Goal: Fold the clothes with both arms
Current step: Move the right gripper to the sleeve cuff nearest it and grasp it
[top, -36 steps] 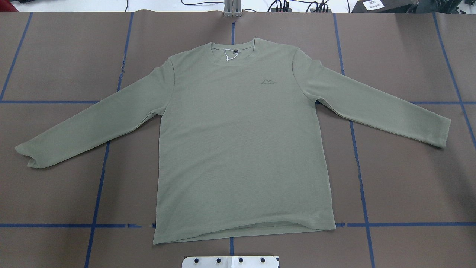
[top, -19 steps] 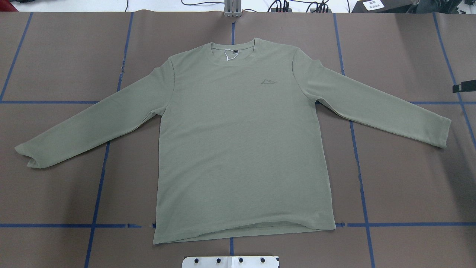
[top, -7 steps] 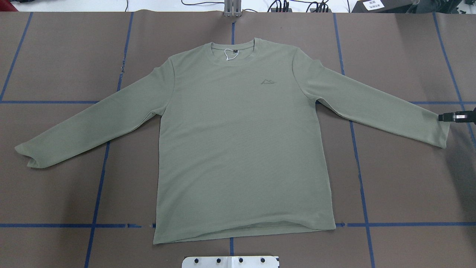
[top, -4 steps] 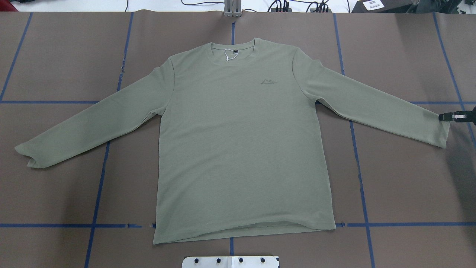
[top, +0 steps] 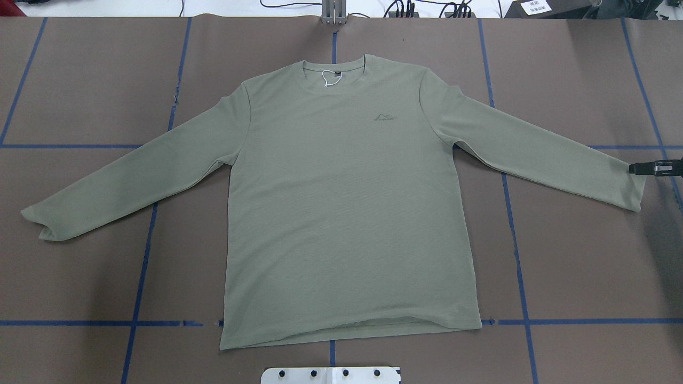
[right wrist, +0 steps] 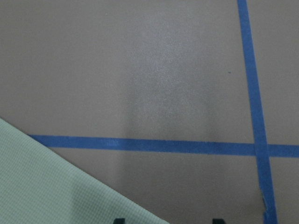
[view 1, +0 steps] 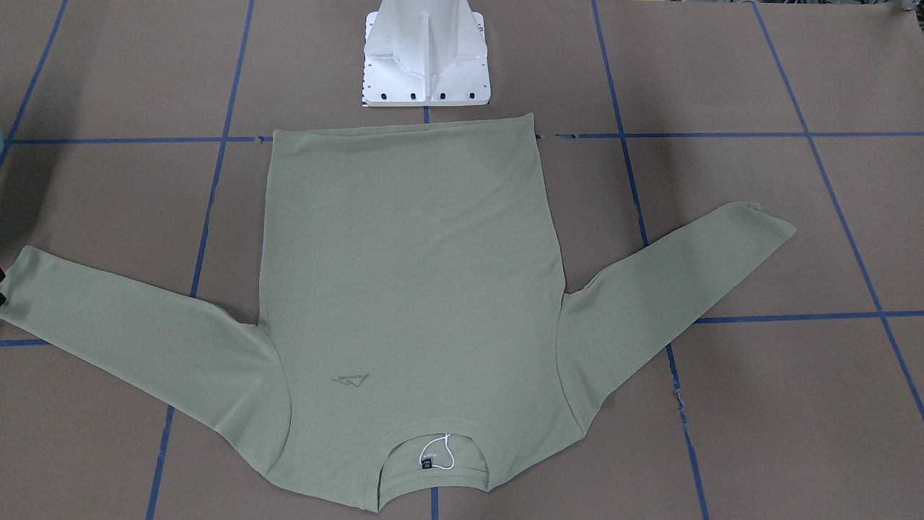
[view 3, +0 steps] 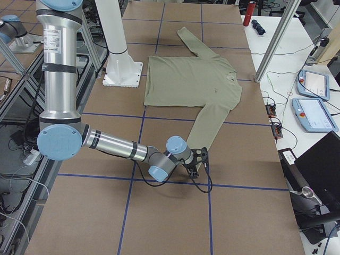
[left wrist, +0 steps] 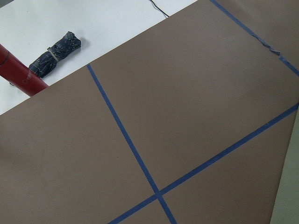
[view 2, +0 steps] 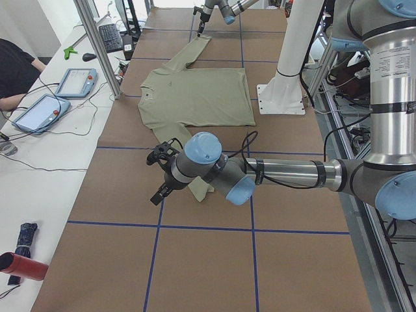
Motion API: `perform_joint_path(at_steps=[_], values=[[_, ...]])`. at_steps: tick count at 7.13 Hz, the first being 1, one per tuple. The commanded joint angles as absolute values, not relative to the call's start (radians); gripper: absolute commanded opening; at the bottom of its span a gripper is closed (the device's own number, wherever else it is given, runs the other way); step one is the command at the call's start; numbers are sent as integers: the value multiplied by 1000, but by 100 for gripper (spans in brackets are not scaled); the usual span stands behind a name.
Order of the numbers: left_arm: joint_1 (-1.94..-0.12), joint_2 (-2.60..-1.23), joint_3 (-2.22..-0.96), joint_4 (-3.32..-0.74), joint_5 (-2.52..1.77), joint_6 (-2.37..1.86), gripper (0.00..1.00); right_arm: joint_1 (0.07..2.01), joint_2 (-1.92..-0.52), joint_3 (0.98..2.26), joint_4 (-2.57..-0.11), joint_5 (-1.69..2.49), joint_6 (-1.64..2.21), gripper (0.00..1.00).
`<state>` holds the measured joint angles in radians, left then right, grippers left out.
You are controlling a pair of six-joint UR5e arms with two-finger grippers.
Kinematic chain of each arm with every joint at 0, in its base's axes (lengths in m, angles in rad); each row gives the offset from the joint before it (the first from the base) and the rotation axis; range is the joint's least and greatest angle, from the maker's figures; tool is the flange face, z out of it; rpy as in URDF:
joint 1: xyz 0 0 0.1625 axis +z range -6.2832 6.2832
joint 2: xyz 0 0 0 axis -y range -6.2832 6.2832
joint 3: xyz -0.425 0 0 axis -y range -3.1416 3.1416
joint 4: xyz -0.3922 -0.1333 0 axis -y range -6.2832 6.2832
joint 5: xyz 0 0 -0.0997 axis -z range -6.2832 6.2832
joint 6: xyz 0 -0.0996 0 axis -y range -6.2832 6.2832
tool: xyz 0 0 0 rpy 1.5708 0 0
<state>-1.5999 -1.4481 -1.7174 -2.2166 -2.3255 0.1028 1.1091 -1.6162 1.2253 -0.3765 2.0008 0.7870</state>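
The shirt [top: 341, 213] lies flat and face up on the counter [top: 587, 256], both sleeves spread, its neck away from the white base [view 1: 426, 58]. The right tool [top: 637, 168] sits low at one cuff [top: 635, 189], at the corner farther from the base. In its wrist view the two fingertips [right wrist: 119, 220] stand apart, and the cuff's edge runs in under them from one side. They grip nothing that shows. Just beyond this tool, two blue tape lines [right wrist: 252, 93] cross on the brown cover.

The left tool [view 2: 159, 177] hangs just beside the end of the other sleeve [top: 106, 192], on the side away from the base. Only the side view shows it, so I cannot tell whether it is spread or closed. Its wrist camera looks across bare counter to a white table [left wrist: 117, 18]. A red tube [left wrist: 18, 77] and a folded umbrella [left wrist: 56, 49] lie there, well apart from this tool.
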Motion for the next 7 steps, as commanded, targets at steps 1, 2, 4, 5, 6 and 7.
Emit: perform_joint_path(at_steps=[1, 2, 4, 5, 6, 7], values=[[-1600, -1448, -1713, -2217, -2326, 104, 100, 1109, -1617, 1226, -376, 1996, 787, 66], [-1600, -1448, -1713, -2217, -2326, 104, 100, 1109, -1617, 1224, -376, 1996, 787, 61], [-1600, -1448, -1712, -2217, -2326, 104, 100, 1104, -1617, 1226, -374, 1997, 792, 57], [-1600, -1448, -1709, -2217, -2326, 104, 100, 1101, -1617, 1224, -374, 1997, 792, 55], [-1600, -1447, -1709, -2218, -2326, 106, 100, 1100, -1617, 1226, -374, 1997, 795, 47], [-1600, -1447, -1709, -2217, -2326, 106, 100, 1098, -1617, 1226, -374, 1997, 796, 29]])
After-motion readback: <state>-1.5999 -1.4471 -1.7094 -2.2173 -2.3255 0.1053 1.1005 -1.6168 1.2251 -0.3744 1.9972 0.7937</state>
